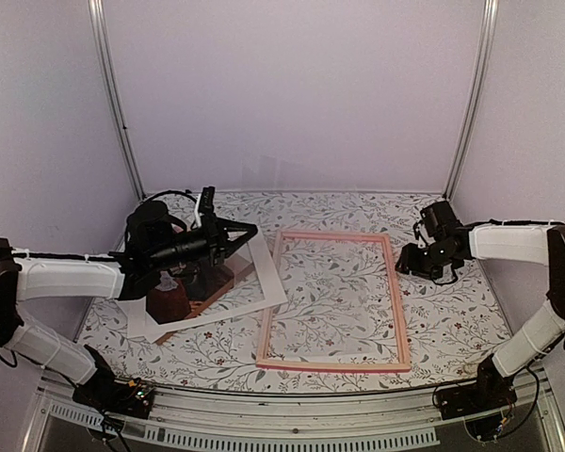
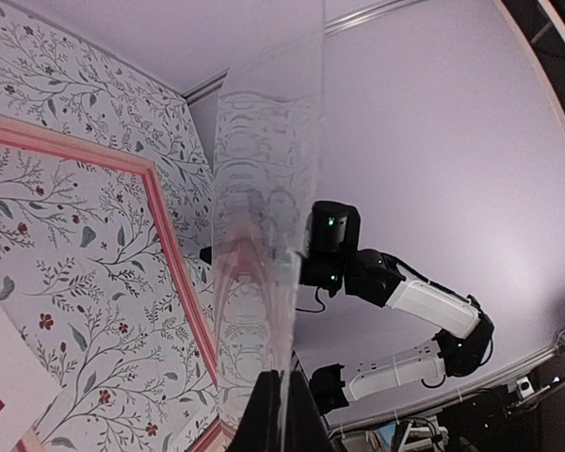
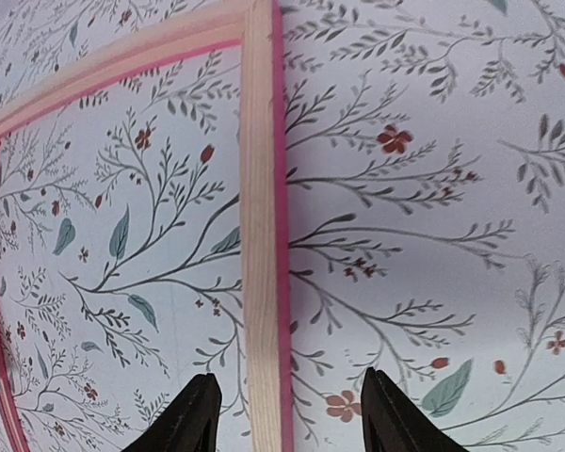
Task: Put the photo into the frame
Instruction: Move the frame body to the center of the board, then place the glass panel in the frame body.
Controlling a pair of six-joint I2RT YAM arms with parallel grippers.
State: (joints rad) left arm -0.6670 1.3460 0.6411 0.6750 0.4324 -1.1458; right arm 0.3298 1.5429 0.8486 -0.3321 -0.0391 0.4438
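Now, left side: left gripper (image 1: 234,234) hangs above the table (image 1: 452,320), over the near-left pile. Its fingers (image 2: 259,424) are pressed together on the lower edge of a clear sheet (image 2: 264,188). The sheet stands at a slant to the left wrist camera and rises away from the fingertips, with the floral pattern showing through it. From the top camera the sheet is barely traceable.

Photo (image 1: 172,303) lies on the table's left side, under the left arm and partly hidden by it. It is dark maroon with a pale patch. It sits in a loose pile with a brown board (image 1: 215,282) and a white mat board (image 1: 266,287); the stacking order is hard to read. The pile lies mostly left of the frame. The mat's corner lies over the left rail; touching or not, cannot tell.

Frame (image 1: 400,301) lies flat mid-table, pink thin rails, floral cloth showing inside it. The photo is outside it.

Right side: right gripper (image 1: 435,271) sits low by the frame's right rail, towards the far corner. In the right wrist view its fingers (image 3: 200,419) are spread apart with nothing pinched, and one rail runs between them. Whether the tips touch rail or table, cannot tell
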